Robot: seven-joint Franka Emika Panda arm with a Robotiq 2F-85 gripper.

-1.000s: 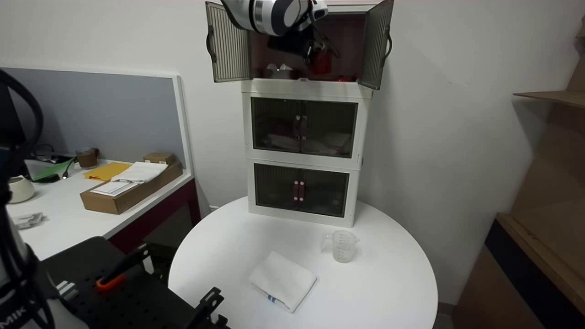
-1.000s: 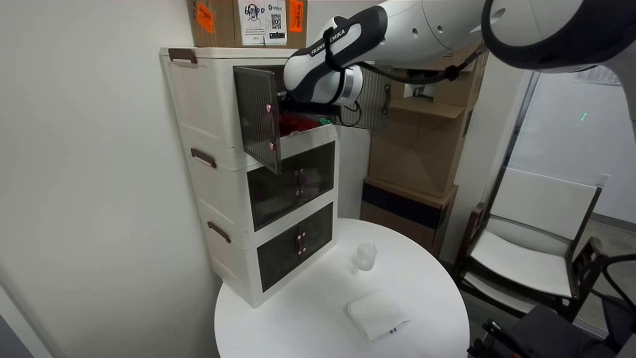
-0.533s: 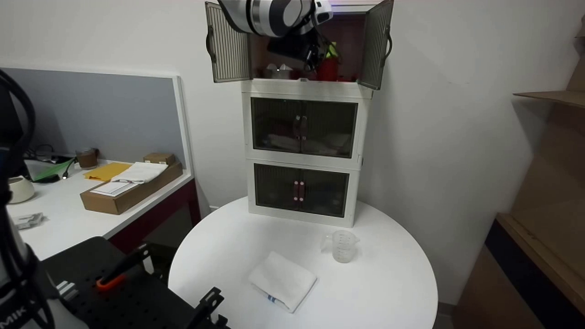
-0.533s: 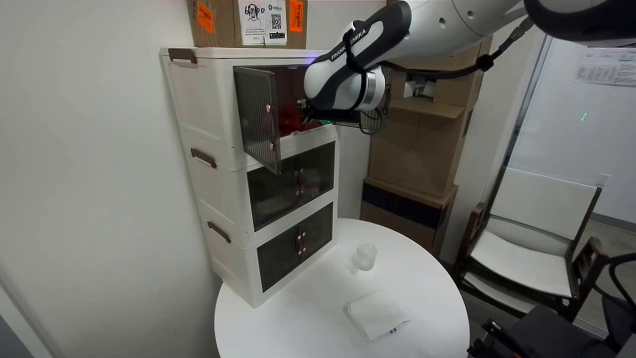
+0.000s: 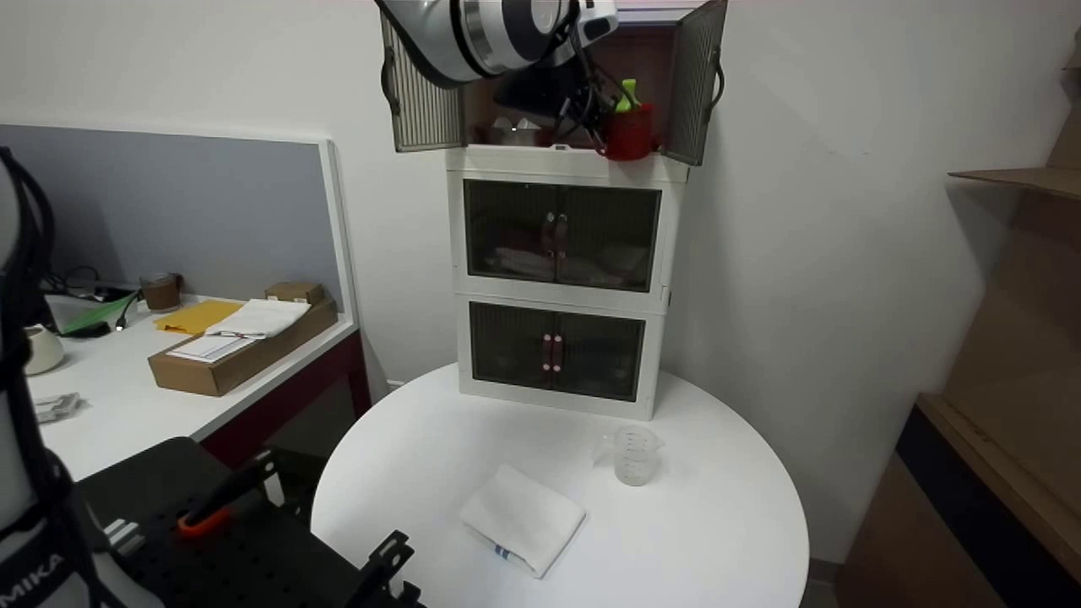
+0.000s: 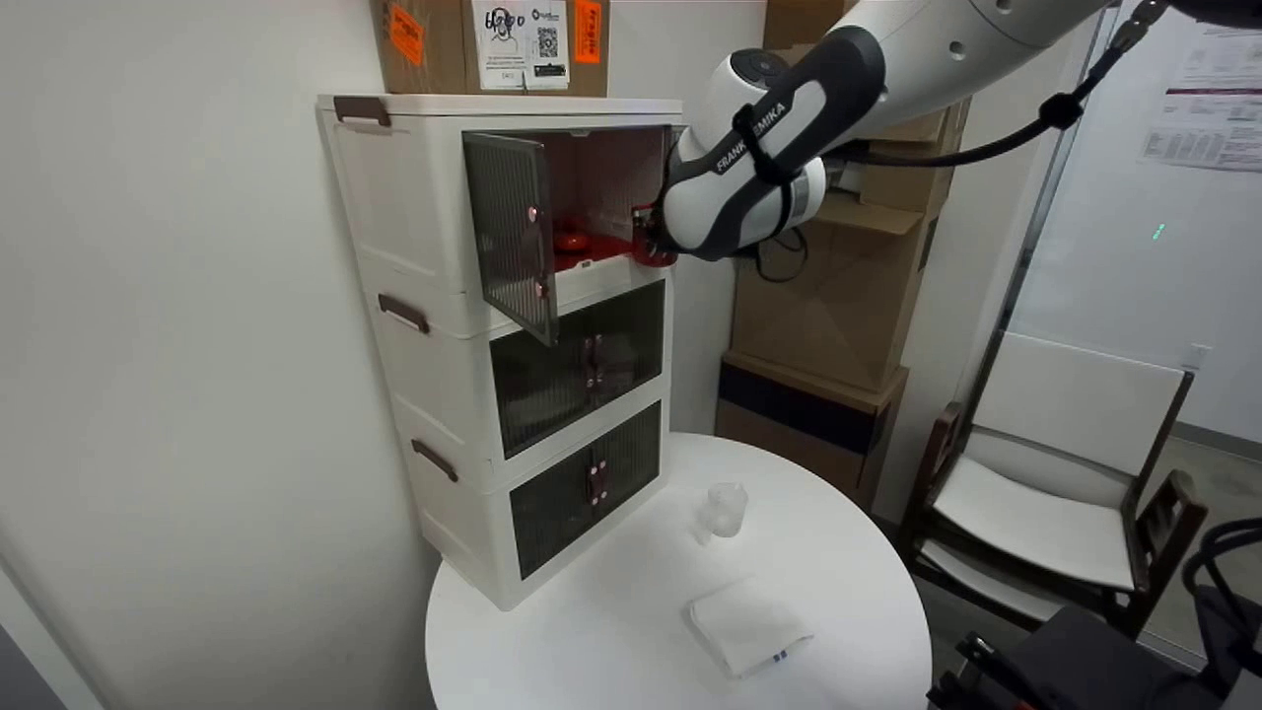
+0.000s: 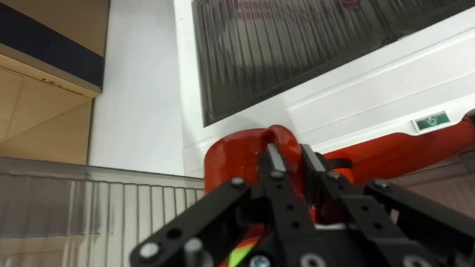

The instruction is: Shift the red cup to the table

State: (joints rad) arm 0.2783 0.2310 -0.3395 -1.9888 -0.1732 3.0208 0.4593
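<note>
The red cup [image 5: 629, 133], with yellow-green [image 5: 627, 97] showing at its top, is at the front opening of the white cabinet's top compartment, high above the table. It also shows in an exterior view [image 6: 653, 247] and in the wrist view [image 7: 232, 159]. My gripper [image 7: 294, 157] is shut on the cup's handle, one finger on each side of it. The cup looks roughly upright. The arm hides part of the gripper in both exterior views. The round white table [image 5: 692, 540] stands below; its top also shows in an exterior view [image 6: 582, 651].
The white cabinet [image 5: 566, 291] stands on the table's back edge. Its top doors [image 5: 422, 93] [image 5: 697, 84] are swung open, the right one close beside the cup. A translucent cup [image 5: 635, 456] and a folded white cloth [image 5: 524, 519] lie on the table. A red item [image 6: 570, 240] remains inside.
My gripper and the red cup have moved out of the top compartment, forward and toward the right door. The yellow-green at the cup's top now shows. The arm has drawn back from the cabinet.
</note>
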